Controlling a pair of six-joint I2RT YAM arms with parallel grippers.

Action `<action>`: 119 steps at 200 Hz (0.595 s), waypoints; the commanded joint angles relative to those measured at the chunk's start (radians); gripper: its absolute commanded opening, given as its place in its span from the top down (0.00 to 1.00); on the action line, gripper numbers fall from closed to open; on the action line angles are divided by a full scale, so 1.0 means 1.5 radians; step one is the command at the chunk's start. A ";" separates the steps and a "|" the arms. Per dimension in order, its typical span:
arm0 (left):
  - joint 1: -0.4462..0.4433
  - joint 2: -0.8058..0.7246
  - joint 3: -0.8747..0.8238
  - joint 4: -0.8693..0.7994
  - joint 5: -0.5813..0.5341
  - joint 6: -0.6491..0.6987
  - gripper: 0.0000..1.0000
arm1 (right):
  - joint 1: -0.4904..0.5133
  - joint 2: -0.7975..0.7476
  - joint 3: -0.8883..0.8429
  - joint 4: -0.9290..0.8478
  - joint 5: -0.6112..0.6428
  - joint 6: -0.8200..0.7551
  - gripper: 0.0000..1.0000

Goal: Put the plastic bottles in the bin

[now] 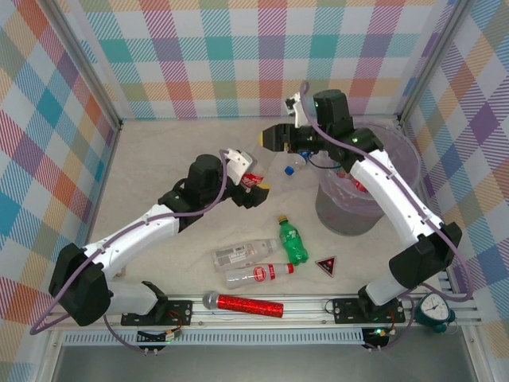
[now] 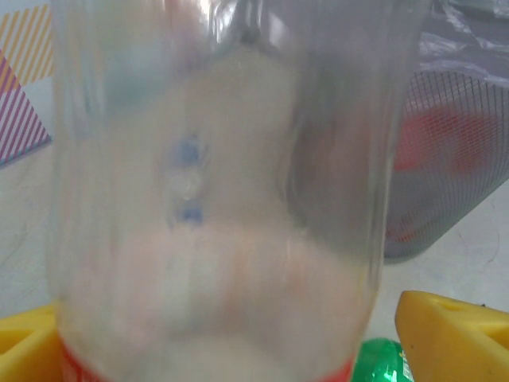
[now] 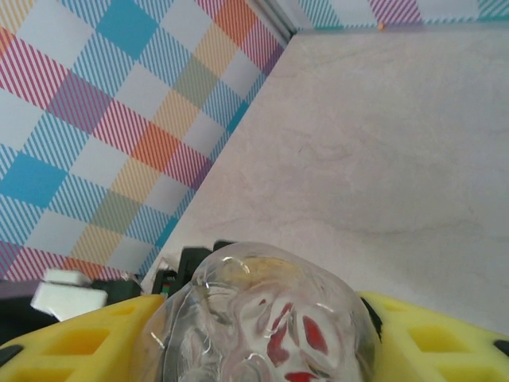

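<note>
The bin [image 1: 343, 216] stands on the bench [image 1: 159, 159], red-labelled bottles [image 2: 429, 151] blurred behind its wall. The right hand [image 3: 254, 314] is closed on a red-labelled bottle [image 3: 278, 342] left of the bin; the left hand [image 2: 231, 326] is open around the same bottle [image 2: 215, 199] — a gap shows at one finger. A green bottle [image 1: 293, 241] and two clear bottles [image 1: 245, 255] lie near the front — label print unreadable.

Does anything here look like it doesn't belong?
Yes. A red glittery microphone with a silver head lies along the near metal rail, and a small dark triangle sits right of the green plastic bottle. Neither is a bottle, so both look out of place.
</note>
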 commanded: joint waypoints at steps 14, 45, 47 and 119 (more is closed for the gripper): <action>-0.004 -0.069 -0.006 -0.097 0.023 0.008 0.07 | -0.028 0.019 0.135 -0.072 0.038 -0.079 0.49; -0.007 -0.107 -0.036 -0.147 0.009 0.002 0.08 | -0.080 0.032 0.247 -0.128 0.044 -0.102 0.49; -0.008 -0.108 -0.039 -0.149 0.006 0.001 0.08 | -0.086 0.031 0.257 -0.132 0.045 -0.102 0.49; -0.024 -0.099 -0.064 -0.168 -0.038 -0.003 0.10 | -0.259 -0.033 0.410 -0.265 0.083 -0.132 0.52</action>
